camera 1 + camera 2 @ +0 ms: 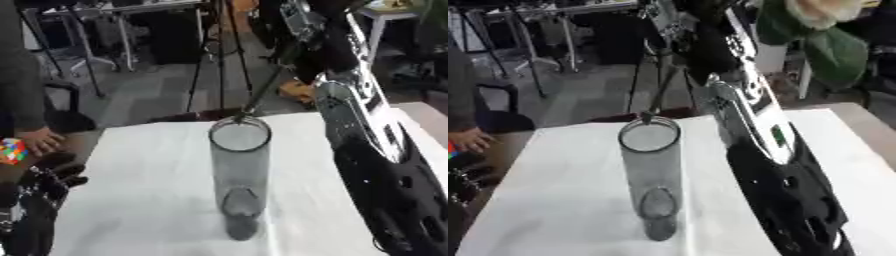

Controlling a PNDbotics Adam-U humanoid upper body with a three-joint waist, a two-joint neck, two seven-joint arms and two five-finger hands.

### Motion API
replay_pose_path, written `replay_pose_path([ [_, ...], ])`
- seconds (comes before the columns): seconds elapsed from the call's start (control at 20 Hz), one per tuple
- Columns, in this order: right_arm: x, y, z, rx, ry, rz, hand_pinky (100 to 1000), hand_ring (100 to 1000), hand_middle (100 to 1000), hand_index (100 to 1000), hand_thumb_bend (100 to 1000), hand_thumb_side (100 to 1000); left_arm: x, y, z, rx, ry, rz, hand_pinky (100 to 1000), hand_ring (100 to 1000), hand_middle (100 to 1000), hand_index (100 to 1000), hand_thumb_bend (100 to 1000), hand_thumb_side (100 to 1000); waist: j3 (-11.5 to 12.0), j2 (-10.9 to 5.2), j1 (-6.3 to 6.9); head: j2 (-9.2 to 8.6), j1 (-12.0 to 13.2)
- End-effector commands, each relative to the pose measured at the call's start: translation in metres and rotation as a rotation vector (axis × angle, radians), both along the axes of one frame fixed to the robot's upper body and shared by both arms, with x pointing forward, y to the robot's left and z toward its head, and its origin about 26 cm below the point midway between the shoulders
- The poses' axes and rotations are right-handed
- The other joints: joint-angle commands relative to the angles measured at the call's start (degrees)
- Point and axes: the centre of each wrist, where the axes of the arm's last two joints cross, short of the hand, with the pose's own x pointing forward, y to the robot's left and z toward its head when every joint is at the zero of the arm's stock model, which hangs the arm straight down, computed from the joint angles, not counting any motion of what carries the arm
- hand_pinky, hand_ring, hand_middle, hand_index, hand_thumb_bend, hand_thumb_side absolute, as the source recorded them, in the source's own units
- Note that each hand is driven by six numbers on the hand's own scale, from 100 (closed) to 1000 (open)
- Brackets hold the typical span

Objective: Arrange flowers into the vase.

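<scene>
A tall clear glass cylinder vase (pixel 239 170) stands upright in the middle of the white table (pixel 140 200). My right arm rises from the lower right, and my right hand (pixel 686 31) is high above the table's far edge, shut on a thin dark flower stem (pixel 262 87). The stem slants down and left, and its lower tip sits at the far rim of the vase mouth. A cream bloom (pixel 822 11) with green leaves (pixel 837 50) shows blurred at the upper right. My left hand (pixel 45 186) hovers at the lower left of the view, fingers relaxed and holding nothing.
A multicoloured cube (pixel 10 150) lies beside a person's hand (pixel 41 140) at the table's left edge. Tripod legs (pixel 219 60) and office furniture stand on the floor behind the table. My right forearm (pixel 385 170) covers the table's right side.
</scene>
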Motion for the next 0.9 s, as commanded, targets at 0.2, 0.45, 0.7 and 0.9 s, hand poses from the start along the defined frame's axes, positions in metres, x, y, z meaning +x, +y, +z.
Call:
replay_pose_path([
  [0.2,0.001,-0.004,0.004,-0.035,-0.025,-0.017,100,100,100,118,235,153,0.001,0.005,0.007,0.012,-0.024,0.011,689,705,717,789,1000,867,-0.1,-0.97,-0.1,0.34,0.1],
  [0.45,0.006,-0.005,-0.002,-0.064,-0.013,-0.031,100,100,100,119,245,161,0.001,0.005,0.007,0.011,-0.024,0.011,689,704,717,789,1000,867,-0.3,-0.87,-0.11,0.33,0.1],
  [0.7,0.011,-0.006,-0.008,-0.091,0.008,-0.041,100,100,100,122,267,181,0.002,0.005,0.006,0.011,-0.023,0.011,689,703,717,789,1000,868,-0.4,-0.77,-0.16,0.33,0.1],
  [0.9,0.018,-0.006,-0.009,-0.131,0.043,-0.04,100,100,100,122,274,187,0.002,0.005,0.006,0.011,-0.021,0.011,689,703,717,789,1000,868,-0.3,-0.73,-0.2,0.39,0.1],
])
